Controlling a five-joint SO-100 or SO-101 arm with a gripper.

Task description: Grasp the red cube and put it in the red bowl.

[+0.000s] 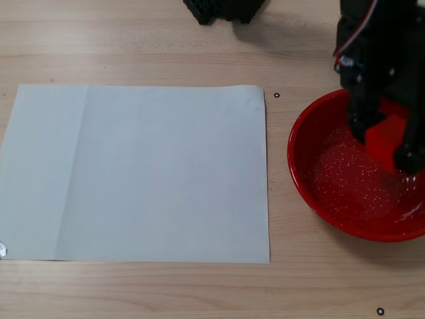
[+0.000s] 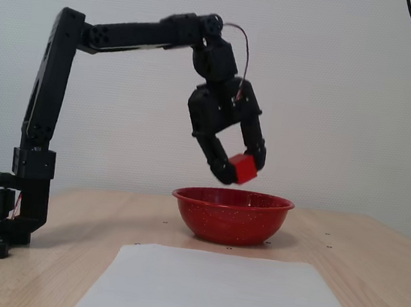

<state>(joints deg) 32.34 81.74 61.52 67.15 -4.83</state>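
Wall (image 2: 333, 102): we see a plain pale surface behind the table in a fixed view, with a dark cable curving across its upper right corner.
Table (image 1: 133, 40): we see light wood grain running side to side, marked with small dark ring dots around the red bowl in both fixed views.
Paper sheet (image 1: 136, 173): a white sheet lies flat on the table, its right edge just beside the red bowl but apart from it, seen from above.
Arm (image 2: 45, 102): a black arm rises from a base left of the red bowl and reaches over it in a fixed view.
Red bowl (image 1: 302, 176): it sits upright on the table, speckled white inside.
Gripper (image 2: 238, 169): we see it hang above the red bowl, fingers clamped on the red cube.
Red cube (image 2: 244, 169): held in the air above the red bowl, clear of its rim; from above (image 1: 386, 137) it lies over the bowl's interior.
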